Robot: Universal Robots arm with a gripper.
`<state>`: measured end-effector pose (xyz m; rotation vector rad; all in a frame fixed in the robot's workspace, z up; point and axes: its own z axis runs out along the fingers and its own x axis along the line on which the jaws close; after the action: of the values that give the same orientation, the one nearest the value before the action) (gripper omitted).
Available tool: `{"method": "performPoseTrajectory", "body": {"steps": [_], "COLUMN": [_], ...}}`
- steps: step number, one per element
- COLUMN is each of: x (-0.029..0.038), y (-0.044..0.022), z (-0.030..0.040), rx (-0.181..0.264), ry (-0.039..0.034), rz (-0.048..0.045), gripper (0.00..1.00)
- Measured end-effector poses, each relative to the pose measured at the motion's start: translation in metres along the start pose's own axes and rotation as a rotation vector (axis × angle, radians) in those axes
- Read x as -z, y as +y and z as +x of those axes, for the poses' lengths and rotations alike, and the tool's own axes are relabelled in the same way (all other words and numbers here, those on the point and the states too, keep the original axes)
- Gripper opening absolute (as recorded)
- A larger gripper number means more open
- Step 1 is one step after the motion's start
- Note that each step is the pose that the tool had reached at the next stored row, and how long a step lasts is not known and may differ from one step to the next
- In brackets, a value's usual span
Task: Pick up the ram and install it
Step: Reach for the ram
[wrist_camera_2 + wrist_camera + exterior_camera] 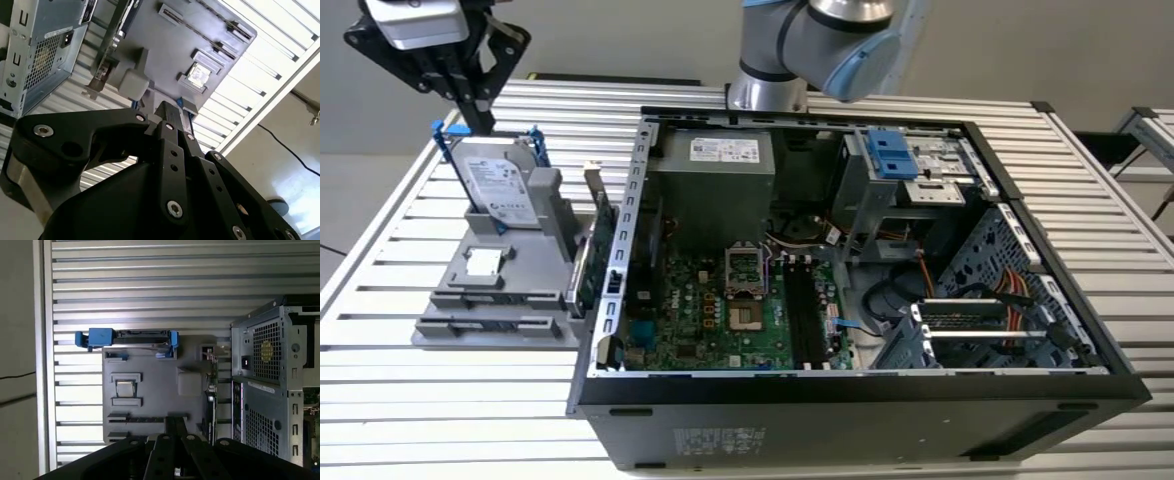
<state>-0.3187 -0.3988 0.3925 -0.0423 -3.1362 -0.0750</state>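
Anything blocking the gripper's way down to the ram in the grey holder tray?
Nothing visible. The black gripper hangs above the grey holder tray, open air between it and the thin dark ram stick edge-up in the long slot. The silver blue-railed hard drive stands at its other end.

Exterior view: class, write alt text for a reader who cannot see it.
The arm's gripper hangs over a silver hard drive standing in a grey holder on a slatted table. To the exterior view's right lies an open computer case.

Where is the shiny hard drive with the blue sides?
In the exterior view, the hard drive stands upright in the grey holder on the exterior view's left of the open computer case, just beneath the gripper.
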Motion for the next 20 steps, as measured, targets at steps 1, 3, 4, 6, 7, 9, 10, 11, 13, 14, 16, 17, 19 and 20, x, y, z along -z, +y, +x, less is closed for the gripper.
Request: {"method": "performPoseTrajectory", "body": {"steps": [1,3,4,6,7,9,10,11,13,14,16,17,19,20], "x": [0.0,0.0,-0.0001,0.0,0.0,0.0,0.0,-0.0001,0.0,0.0,0.0,-0.0001,-0.0001,-0.0001], "y": [0.0,-0.0001,-0.0002,-0.0002,-0.0003,-0.0003,-0.0003,-0.0004,-0.0004,-0.0004,-0.0004,-0.0004,-0.0004,-0.0004], "z": [0.0014,0.0041,0.0054,0.0078,0.009,0.0114,0.0127,0.0137,0.0145,0.0146,0.0147,0.0147,0.0148,0.0148], "rx": [0.003,0.008,0.011,0.013,0.014,0.016,0.017,0.018,0.018,0.018,0.018,0.018,0.018,0.018], "ry": [0.0002,0.0004,0.0004,0.0007,0.0007,0.0008,0.0008,0.0008,0.0009,0.001,0.0009,0.0008,0.0009,0.0009], "rz": [0.0,0.0,0.0,0.0001,0.0001,0.0001,0.0001,0.0001,0.0001,0.0001,-0.0003,-0.0005,-0.0009,-0.0009], "gripper": [0.0,0.0,0.0,0.0,0.0,0.0,0.0,0.0,0.0,0.0,0.0,0.0,0.0,0.0]}}
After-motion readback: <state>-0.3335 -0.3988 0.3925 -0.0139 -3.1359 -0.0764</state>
